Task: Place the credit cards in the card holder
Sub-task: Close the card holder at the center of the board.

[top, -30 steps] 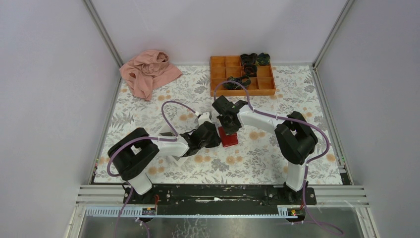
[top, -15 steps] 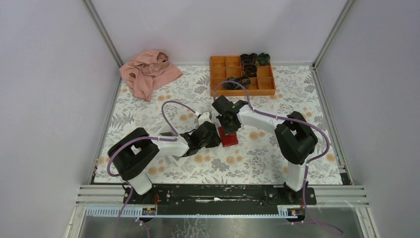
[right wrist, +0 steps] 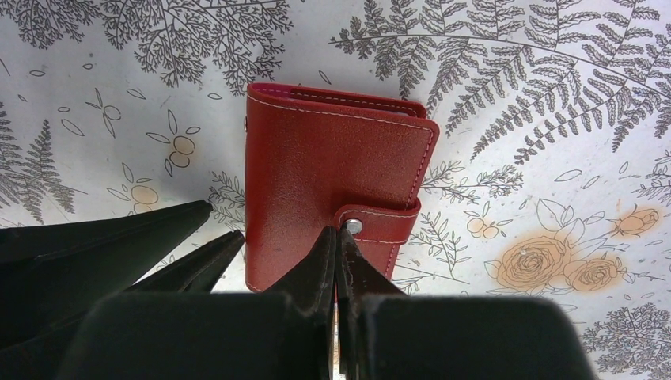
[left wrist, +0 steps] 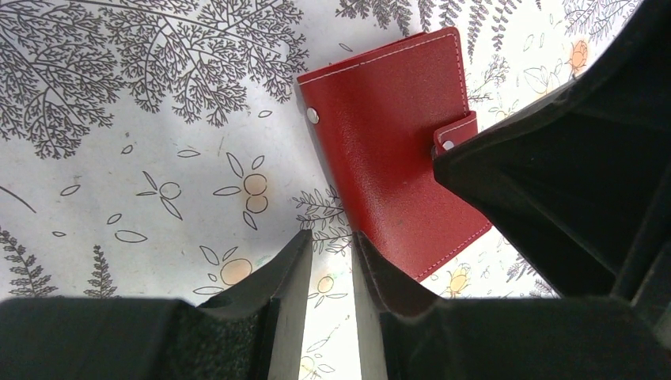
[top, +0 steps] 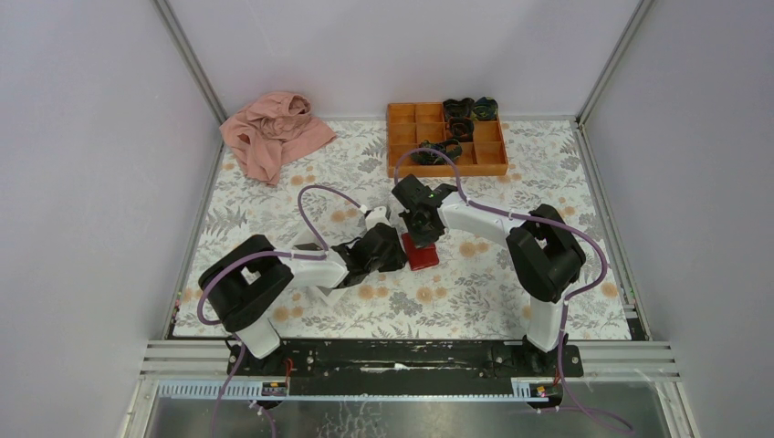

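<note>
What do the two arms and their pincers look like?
The left arm and right arm have white links and bulky black joints; a purple cable loops along each. The left pincer and right pincer have black tapering fingers.

Bright, even, diffuse light from above; shadows faint. Both wrist views sharp on the card holder [left wrist: 388,142], softer along the bottom edge of the frame

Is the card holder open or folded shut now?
Folded shut: the card holder shows only its red cover, tab lying over it. Snapped or not: cannot tell.
</note>
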Controlling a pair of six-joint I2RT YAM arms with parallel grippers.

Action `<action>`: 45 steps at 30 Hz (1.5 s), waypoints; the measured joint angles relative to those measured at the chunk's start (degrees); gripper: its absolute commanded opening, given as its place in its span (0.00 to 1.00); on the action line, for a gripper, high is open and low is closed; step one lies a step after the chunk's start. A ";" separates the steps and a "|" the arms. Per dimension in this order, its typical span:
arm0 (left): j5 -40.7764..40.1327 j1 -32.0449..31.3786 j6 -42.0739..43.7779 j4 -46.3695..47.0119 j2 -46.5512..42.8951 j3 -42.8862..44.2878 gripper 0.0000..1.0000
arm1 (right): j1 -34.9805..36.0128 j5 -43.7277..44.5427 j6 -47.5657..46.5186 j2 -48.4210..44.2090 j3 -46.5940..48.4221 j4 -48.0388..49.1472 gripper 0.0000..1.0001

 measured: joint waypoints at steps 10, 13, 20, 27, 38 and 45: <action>0.42 0.37 0.52 0.11 0.37 0.35 0.32 | -0.26 -0.17 0.00 0.00 -0.26 -0.07 0.00; 0.57 0.37 0.63 0.15 0.59 0.59 0.32 | -0.28 -0.70 0.02 0.00 -0.26 -0.07 0.00; 0.92 0.72 0.81 0.17 0.61 0.63 0.32 | -0.31 -1.05 0.02 0.42 -0.24 -0.02 0.00; 1.18 0.87 0.85 0.20 0.63 0.63 0.32 | -0.66 -1.53 0.15 0.57 -0.26 -0.04 0.00; 1.46 1.07 0.85 0.70 0.98 0.76 0.32 | -1.77 -2.49 0.17 0.57 -0.31 0.20 0.00; 1.57 1.11 0.85 0.83 1.05 0.76 0.32 | -2.38 -2.86 0.17 0.57 -0.59 0.66 0.00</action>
